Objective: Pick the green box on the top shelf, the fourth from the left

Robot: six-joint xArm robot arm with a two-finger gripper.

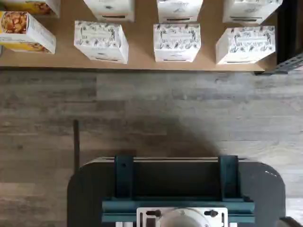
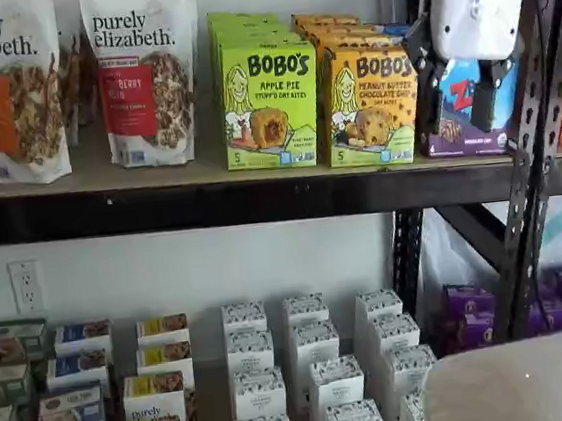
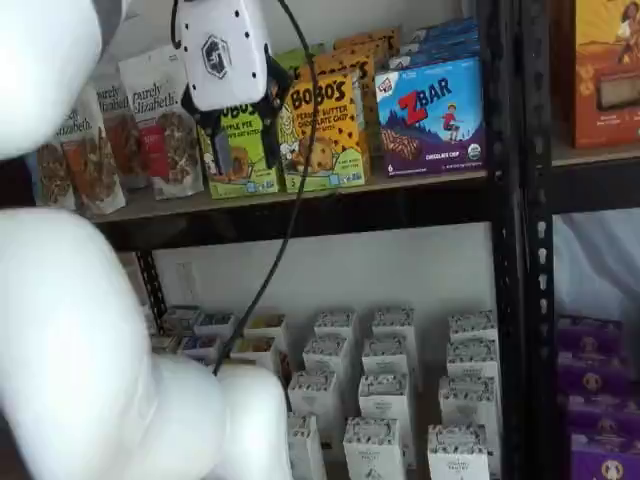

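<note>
The top shelf [image 2: 210, 206] runs as a long tan board on a thick black beam, and in both shelf views it carries a row of packaged food. At its far end stand several granola bags [image 2: 141, 72], upright and side by side. Next to them is the green box [image 2: 270, 104], at the front edge of the board with more green cartons lined up behind it. Touching its side is the orange box [image 2: 371, 102], and just past that the blue box [image 3: 430, 103], near a black upright [image 3: 510, 200].

Below, the lower shelf [image 1: 142, 59] holds rows of small white cartons [image 1: 177, 42] with gaps between them, and a yellow carton [image 1: 26, 32] at one end. The wrist view shows grey plank floor [image 1: 156, 109] in front of that board's edge.

The gripper [image 3: 240, 130] hangs in the open air in front of the top row, white body above two black fingers [image 3: 271, 105]. A gap shows between the fingers and nothing is in it; it touches no box.
</note>
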